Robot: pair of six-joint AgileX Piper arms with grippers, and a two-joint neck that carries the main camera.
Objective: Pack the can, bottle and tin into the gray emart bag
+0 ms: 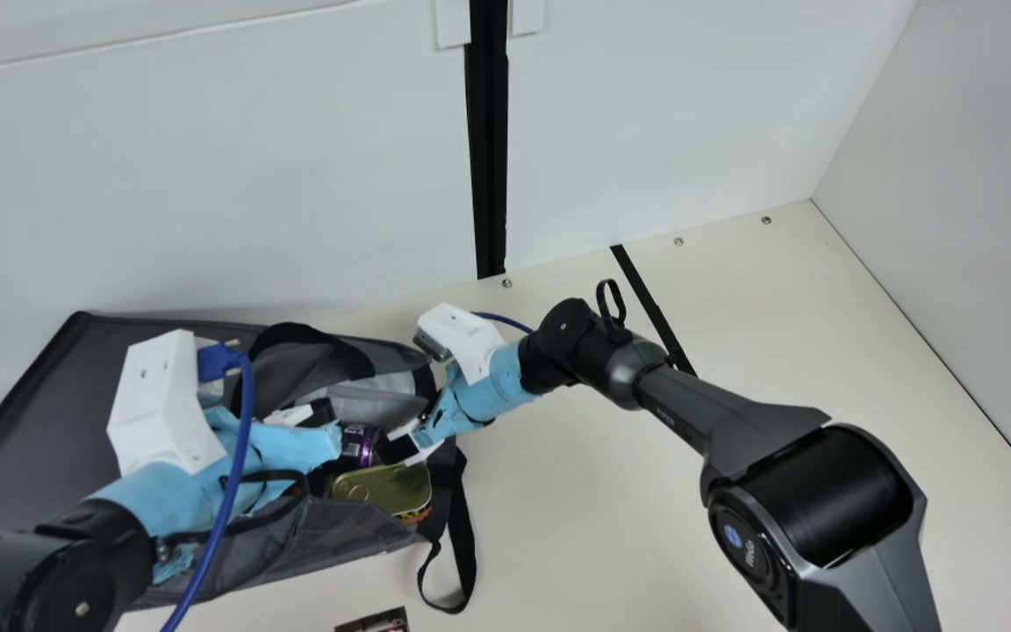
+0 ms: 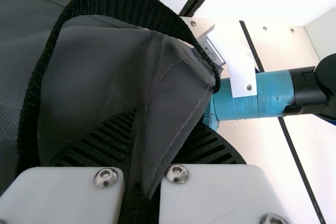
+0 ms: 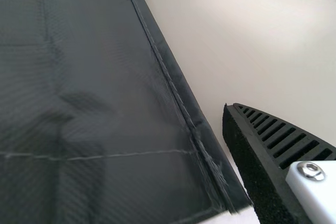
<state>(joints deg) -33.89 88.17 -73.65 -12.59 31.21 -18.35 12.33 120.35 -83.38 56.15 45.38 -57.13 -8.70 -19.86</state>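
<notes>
Your left gripper (image 1: 330, 437) is pinching the gray bag (image 1: 40, 386) by an edge; your right gripper (image 1: 400, 446) is waiting, spread, beside its rim, with tabletop (image 1: 602, 527) reaching past.

Gray emart bag (image 1: 27, 386), fabric w/ black trim & handles, lies on L side of tabletop, mouth open toward R, wall creased. Inside by the mouth: dark can w/ shiny purple part (image 1: 358, 445), partly hidden; gold-lidded tin (image 1: 384, 488) w/ pull ring, tilted, just to its near side.
</notes>
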